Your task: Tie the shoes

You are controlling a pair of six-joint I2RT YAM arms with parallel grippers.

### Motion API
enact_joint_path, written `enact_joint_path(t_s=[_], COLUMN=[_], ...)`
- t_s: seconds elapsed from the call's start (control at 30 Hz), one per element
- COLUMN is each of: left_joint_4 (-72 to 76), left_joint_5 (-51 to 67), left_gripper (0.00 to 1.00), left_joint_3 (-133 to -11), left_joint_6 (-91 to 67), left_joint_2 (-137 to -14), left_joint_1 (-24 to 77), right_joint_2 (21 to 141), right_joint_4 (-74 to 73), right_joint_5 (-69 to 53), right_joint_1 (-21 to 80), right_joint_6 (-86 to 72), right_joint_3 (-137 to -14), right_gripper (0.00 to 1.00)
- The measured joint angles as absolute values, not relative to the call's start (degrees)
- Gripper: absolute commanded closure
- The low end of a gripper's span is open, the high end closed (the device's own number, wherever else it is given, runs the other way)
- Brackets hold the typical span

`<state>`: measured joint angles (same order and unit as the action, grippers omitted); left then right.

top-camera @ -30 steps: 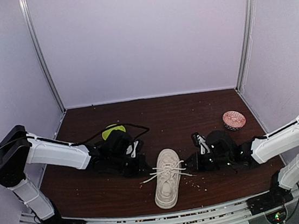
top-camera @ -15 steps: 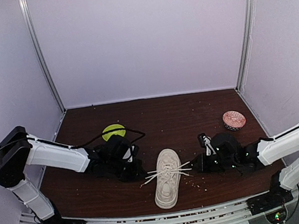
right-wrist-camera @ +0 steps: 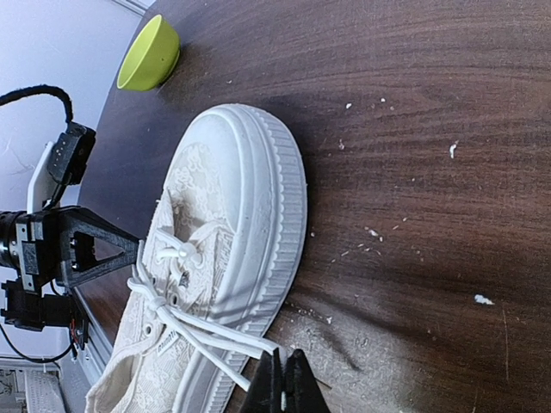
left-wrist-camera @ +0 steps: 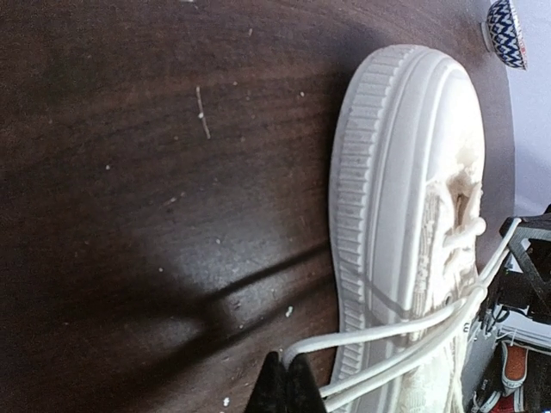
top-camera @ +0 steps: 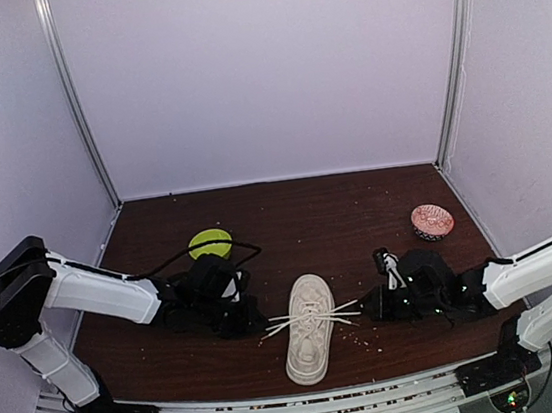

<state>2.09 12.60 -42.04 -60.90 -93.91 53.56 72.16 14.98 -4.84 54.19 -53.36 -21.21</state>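
The off-white shoe (top-camera: 312, 348) lies on the dark table between my arms, toe toward the back. Its white laces (top-camera: 311, 314) stretch sideways from a knot (right-wrist-camera: 153, 297) over the tongue. My left gripper (top-camera: 261, 325) sits just left of the shoe, shut on a lace loop (left-wrist-camera: 379, 332) beside the ribbed sole (left-wrist-camera: 355, 198); its fingertips (left-wrist-camera: 277, 385) pinch the bend of the loop. My right gripper (top-camera: 365, 307) sits just right of the shoe (right-wrist-camera: 228, 206), shut on the other lace loop (right-wrist-camera: 225, 332) close to the table.
A lime-green bowl (top-camera: 209, 242) stands behind the left arm. A pink patterned bowl (top-camera: 432, 221) stands at the back right. White crumbs (top-camera: 364, 335) are scattered on the table right of the shoe. White walls and metal posts (top-camera: 78, 110) enclose the table.
Both grippers have moved outward from the shoe, left going left and right going right, drawing the lace loops straighter. The left arm has shifted off the green bowl.
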Motion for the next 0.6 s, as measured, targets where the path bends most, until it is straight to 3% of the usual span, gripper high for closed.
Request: enact_joint_path(t_s=[0.27, 0.3, 0.33, 0.4, 0.43, 0.5, 0.6], left_joint_4=[5.2, 5.6, 5.7, 4.9, 3.8, 0.1, -6.2], left_joint_5=[11.8, 12.0, 12.1, 12.7, 12.6, 11.6, 9.1], left_gripper=[1.0, 1.0, 0.84, 0.39, 0.26, 0.14, 0.1], left_joint_3=[-38.7, -38.7, -38.8, -39.4, -40.0, -41.9, -47.4], left_joint_6=[-62.2, -61.6, -61.0, -58.0, -56.7, -53.3, -47.8], left_joint_2=[-91.1, -91.1, -91.0, -90.7, -90.3, -88.4, -84.4], left_joint_1=[52.9, 52.8, 52.7, 52.4, 52.3, 52.0, 50.7], right_joint_2=[72.8, 72.8, 72.8, 72.4, 71.9, 70.0, 66.4], right_joint_4=[16.6, 16.5, 16.0, 14.4, 13.0, 9.4, 3.5], right_joint_5=[-5.3, -5.6, -5.9, -6.6, -6.6, -6.4, -5.6], right_joint_1=[54.1, 54.1, 54.0, 53.7, 53.6, 53.2, 52.0], right_joint_6=[-52.4, -51.7, -50.8, -48.6, -47.6, -44.8, -40.4], right_joint_3=[-21.0, -21.1, -21.4, -22.5, -23.3, -25.3, -29.6], right_gripper=[1.0, 0.94, 0.8, 0.55, 0.45, 0.32, 0.2])
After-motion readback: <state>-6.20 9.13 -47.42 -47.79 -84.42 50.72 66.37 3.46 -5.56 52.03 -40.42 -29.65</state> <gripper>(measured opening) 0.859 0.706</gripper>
